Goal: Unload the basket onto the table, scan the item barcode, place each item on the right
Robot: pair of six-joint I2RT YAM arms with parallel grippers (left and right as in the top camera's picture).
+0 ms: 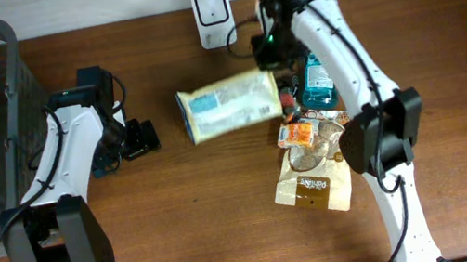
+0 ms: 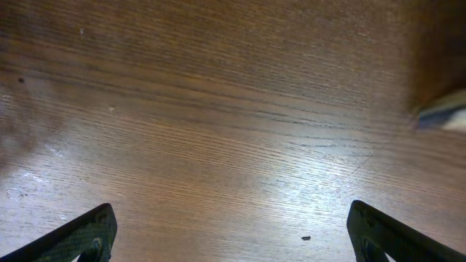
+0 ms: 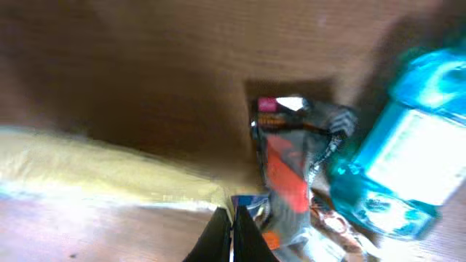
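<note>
My right gripper [image 3: 231,234] clenches at the yellow pack [image 3: 95,171] edge; any hold there may slip. My left gripper [image 2: 233,229] hangs released.

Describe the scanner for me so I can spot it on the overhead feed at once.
Look along the table's far edge, near its middle, beyond the yellow-and-white packet. The scanner is the small white box with a dark-rimmed window, standing alone; the other goods are soft packets and a blue bottle.

place: shop checkout | scanner [image 1: 210,9]; basket [image 1: 11,81]; packaged groceries [image 1: 229,105]
</note>
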